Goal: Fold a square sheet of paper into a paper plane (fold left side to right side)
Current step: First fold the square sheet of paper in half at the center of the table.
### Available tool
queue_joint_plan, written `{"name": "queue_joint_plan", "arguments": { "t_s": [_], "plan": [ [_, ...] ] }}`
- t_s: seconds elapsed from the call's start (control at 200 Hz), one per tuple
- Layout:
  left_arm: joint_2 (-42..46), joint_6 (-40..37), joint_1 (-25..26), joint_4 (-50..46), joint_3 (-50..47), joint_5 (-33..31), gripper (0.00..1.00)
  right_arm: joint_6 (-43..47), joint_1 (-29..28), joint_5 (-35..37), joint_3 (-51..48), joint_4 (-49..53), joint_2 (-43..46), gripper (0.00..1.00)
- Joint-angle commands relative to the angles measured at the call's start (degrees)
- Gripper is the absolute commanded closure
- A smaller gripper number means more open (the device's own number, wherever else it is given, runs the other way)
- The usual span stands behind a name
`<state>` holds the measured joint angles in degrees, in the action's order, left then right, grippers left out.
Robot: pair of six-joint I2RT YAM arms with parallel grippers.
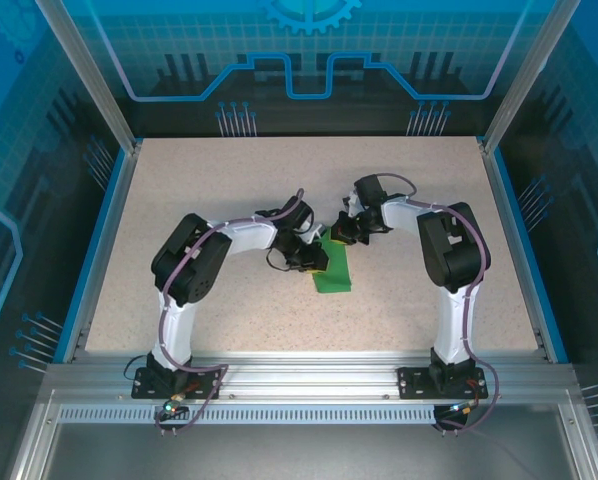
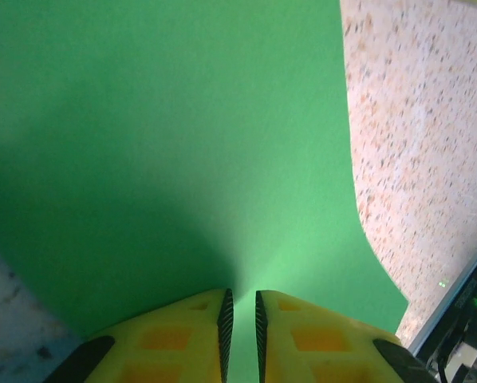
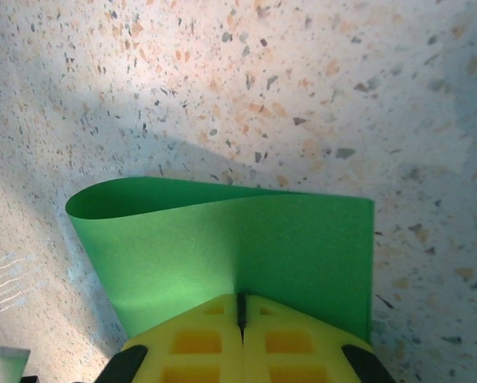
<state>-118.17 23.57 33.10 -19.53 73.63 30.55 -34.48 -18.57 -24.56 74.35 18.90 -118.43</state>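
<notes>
Rail [image 1: 299, 372], speckled table [image 1: 229, 180], green paper [image 1: 334, 272], blue walls [image 1: 309, 60]

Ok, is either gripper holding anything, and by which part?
Only one pinches the green sheet of paper: the right gripper clamps it at the edge nearest its own camera.
</notes>
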Motion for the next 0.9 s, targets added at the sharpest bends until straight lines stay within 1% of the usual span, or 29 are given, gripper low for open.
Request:
{"name": "queue_joint_plan", "arguments": {
  "t_s": [0.0, 0.395, 0.895],
  "plan": [
    [1.9, -1.4, 1.3, -5.7, -3.5, 2.8, 0.81, 0.5, 0.0, 4.7, -0.3, 4.1, -3.4, 0.96],
    [4.6, -4.0, 2.7, -6.0, -7.7, 6.5, 0.81, 0.8, 0.1, 5.0, 0.0, 4.8, -3.7, 0.96],
    [7.7, -5.5, 3.3, -7.3, -10.8, 7.5, 0.81, 0.8, 0.1, 4.9, 0.0, 5.0, -3.6, 0.96]
  ]
}}
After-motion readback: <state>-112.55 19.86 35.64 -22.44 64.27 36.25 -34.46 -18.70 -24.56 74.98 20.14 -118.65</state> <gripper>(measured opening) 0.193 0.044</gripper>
